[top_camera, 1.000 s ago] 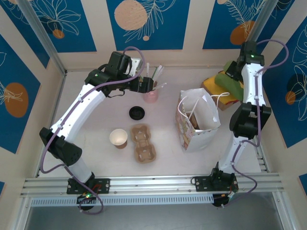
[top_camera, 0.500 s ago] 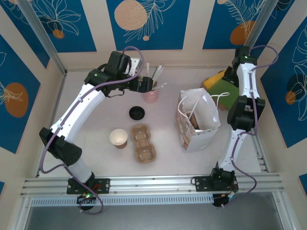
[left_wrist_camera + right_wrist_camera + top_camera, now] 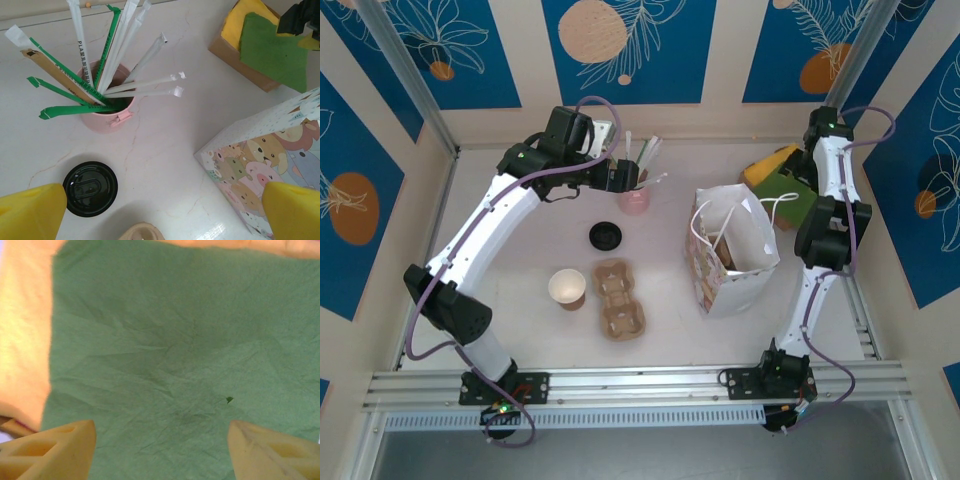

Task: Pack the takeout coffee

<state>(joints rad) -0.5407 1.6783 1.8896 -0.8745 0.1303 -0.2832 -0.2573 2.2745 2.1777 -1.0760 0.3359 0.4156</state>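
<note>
The takeout coffee, a lidless brown cup [image 3: 566,288], stands left of the cardboard cup carrier [image 3: 618,298], and a loose black lid [image 3: 605,235] [image 3: 90,188] lies on the table behind them. My left gripper [image 3: 630,180] [image 3: 165,210] hangs open above the table beside the pink straw cup [image 3: 107,107], with nothing between its yellow fingers [image 3: 30,212]. My right gripper [image 3: 807,160] [image 3: 160,440] is open right over a green napkin [image 3: 165,340] [image 3: 794,186], its fingers [image 3: 55,450] spread apart with nothing gripped.
A white paper bag [image 3: 735,250] [image 3: 265,150] stands open at middle right. The napkin box [image 3: 235,55] with yellow napkins [image 3: 766,168] sits at the back right. Wrapped straws and stirrers [image 3: 120,45] fan out of the pink cup.
My right gripper has opened from shut, and its wrist has come down over the napkins. The left arm has stayed still.
</note>
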